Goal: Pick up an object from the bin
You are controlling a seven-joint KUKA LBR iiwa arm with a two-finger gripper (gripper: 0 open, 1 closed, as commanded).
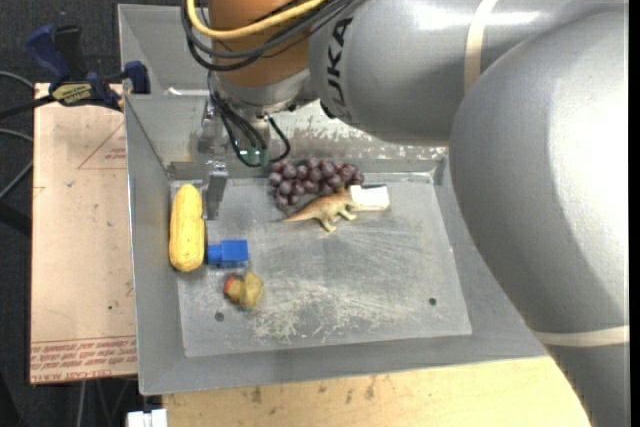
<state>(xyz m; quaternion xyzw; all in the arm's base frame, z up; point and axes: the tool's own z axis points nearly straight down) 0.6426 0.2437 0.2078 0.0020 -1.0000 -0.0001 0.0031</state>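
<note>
Gripper [213, 187] hangs just beside a yellow corn cob [187, 227] at the bin's [350, 300] left edge, seemingly poised to pick; jaw opening cannot be told.

Left part of the bin [350, 310]: corn cob [187, 227] lengthwise near the left wall, gripper [210, 187] just beside its upper end. Just right of the cob's lower end, a cube [229, 253]; below that, a small fruit [243, 290]. Mid-frame: bunch of grapes [312, 179], toy dinosaur [322, 209] directly below, flat block [369, 198] at the dinosaur's right.
</note>
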